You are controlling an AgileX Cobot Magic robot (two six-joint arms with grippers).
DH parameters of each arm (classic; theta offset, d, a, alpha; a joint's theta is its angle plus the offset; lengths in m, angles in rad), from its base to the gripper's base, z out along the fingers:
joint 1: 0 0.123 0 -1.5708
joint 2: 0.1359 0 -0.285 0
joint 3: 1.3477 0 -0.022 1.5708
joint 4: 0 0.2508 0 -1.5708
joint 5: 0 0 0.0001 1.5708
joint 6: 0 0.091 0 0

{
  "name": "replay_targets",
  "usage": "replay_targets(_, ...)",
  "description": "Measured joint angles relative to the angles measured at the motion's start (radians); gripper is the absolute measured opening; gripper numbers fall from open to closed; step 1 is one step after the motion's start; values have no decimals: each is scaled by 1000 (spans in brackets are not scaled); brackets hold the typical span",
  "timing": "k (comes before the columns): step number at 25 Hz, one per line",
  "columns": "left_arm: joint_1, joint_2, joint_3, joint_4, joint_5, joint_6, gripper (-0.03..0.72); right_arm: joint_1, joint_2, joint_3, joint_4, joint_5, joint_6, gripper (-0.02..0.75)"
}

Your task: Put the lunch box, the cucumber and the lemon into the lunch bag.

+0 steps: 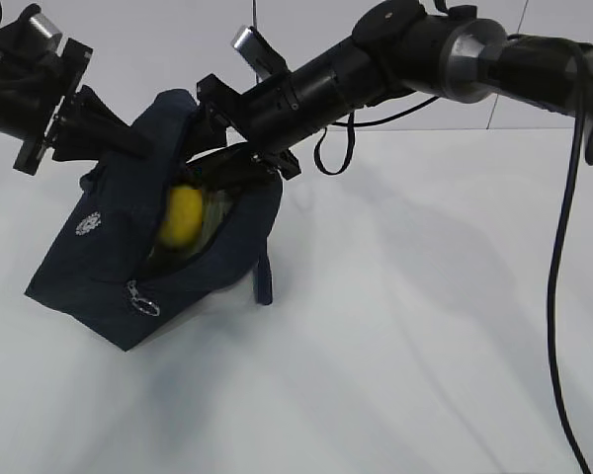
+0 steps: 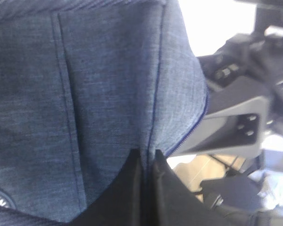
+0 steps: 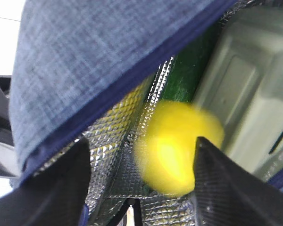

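The navy lunch bag (image 1: 89, 267) stands tilted on the white table with its zipper mouth open. My left gripper (image 1: 143, 140) is shut on the bag's upper fabric edge (image 2: 108, 70), the jaws pinching a seam (image 2: 148, 162). My right gripper (image 1: 245, 158) is at the bag's mouth, open (image 3: 142, 143). The yellow lemon (image 1: 183, 217) is inside the bag, blurred, just beyond the right gripper's fingers (image 3: 179, 146). The dark green cucumber (image 3: 191, 70) and the lunch box with the sage-green lid (image 3: 250, 94) lie inside the bag behind the lemon.
The bag's silver ring pull (image 1: 143, 301) hangs at the low front end of the zipper, and a white round logo (image 1: 87, 224) is on its side. A strap (image 1: 265, 276) hangs down on the right. Black cables (image 1: 558, 296) trail from the right arm.
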Motion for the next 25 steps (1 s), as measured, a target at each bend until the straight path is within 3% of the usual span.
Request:
replay_targets(8, 0, 0, 0, 25, 9, 6, -9, -21, 0, 0, -2, 89, -44, 527)
replay_targets(16, 0, 0, 0, 38, 10, 8, -9, -57, -27, 0, 2, 94, -48, 463)
replay_targets(18, 0, 0, 0, 38, 10, 8, -9, -57, -49, 0, -55, 96, -24, 461)
replay_targets(25, 0, 0, 0, 64, 10, 8, -9, -57, -66, 0, -420, 103, 194, 457)
